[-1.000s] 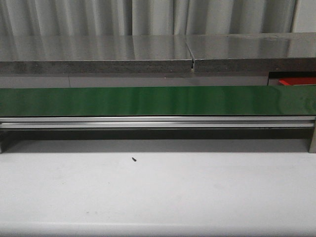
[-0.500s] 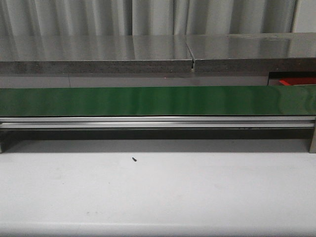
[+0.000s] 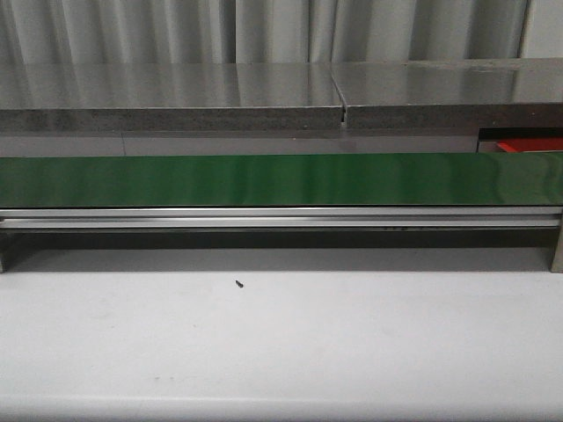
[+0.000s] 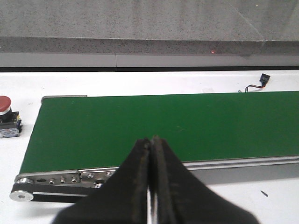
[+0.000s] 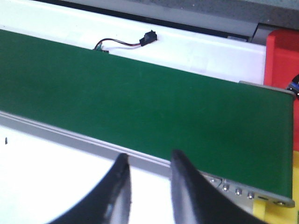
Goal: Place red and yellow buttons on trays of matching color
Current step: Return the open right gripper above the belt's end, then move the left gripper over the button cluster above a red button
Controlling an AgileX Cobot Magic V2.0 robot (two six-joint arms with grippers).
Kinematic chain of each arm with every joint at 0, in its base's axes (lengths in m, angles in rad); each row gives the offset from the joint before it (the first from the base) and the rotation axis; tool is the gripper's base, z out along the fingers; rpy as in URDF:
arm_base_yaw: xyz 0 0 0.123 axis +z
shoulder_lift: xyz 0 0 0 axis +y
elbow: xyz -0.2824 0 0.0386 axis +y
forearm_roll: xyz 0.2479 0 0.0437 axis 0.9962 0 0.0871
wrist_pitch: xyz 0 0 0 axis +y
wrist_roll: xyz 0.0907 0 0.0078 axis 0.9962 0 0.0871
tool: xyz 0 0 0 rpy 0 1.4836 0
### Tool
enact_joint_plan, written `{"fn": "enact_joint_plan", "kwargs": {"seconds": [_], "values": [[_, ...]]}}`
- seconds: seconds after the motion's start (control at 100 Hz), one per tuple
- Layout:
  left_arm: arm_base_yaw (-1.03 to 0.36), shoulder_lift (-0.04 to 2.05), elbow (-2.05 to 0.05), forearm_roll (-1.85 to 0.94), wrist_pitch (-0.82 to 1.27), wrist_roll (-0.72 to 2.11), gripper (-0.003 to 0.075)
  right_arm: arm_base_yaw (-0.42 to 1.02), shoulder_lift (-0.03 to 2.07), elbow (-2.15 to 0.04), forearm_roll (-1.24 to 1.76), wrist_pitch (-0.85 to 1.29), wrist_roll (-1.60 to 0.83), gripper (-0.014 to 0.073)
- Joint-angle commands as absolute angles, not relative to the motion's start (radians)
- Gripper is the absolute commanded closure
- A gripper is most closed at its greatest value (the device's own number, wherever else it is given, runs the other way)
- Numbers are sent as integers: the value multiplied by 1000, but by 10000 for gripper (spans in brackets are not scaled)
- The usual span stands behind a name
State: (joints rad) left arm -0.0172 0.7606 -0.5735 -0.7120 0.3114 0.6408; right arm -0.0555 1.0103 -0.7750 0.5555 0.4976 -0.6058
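A red button [image 4: 4, 103] on a black base stands on the white table just past the end of the green conveyor belt [image 4: 163, 126]; it shows only in the left wrist view. My left gripper [image 4: 151, 139] is shut with nothing in it, over the belt's near rail. My right gripper [image 5: 148, 156] is open and empty, over the table by the belt's near edge. Beyond the belt's other end lies the red tray [image 5: 282, 60], also seen in the front view [image 3: 528, 145]. A strip of the yellow tray [image 5: 295, 186] shows beside that end. No yellow button is in view.
The belt [image 3: 281, 180] spans the table's width on a metal rail [image 3: 281, 217]. Behind it a grey stone ledge [image 3: 176, 97] runs along the back. A small wired connector [image 5: 148, 37] lies behind the belt. A tiny black screw [image 3: 239, 283] lies on the white table.
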Motion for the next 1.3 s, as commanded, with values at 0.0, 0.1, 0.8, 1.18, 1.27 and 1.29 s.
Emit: {"fn": "enact_joint_plan", "kwargs": {"seconds": [0.0,0.1,0.8,1.18,1.27,1.29], "values": [[-26,756,-601,-735,253,636,739,-53,942,-761,573,455,-615,594],[-26,756,-601,-735,253,636,739,-53,905,-741,573,455,-615,657],[-26,756,-601,-732,252,636,739,-53,898,-739,573,476,-615,662],[-26,756,-601,-732,313,636,574,-53,898,-739,573,476,-615,662],[-26,756,-601,-732,315,636,402,-53,898,-739,573,476,-615,662],[-26,756,-601,-732,311,636,358,-53,898,-739,573,477,-615,662]]}}
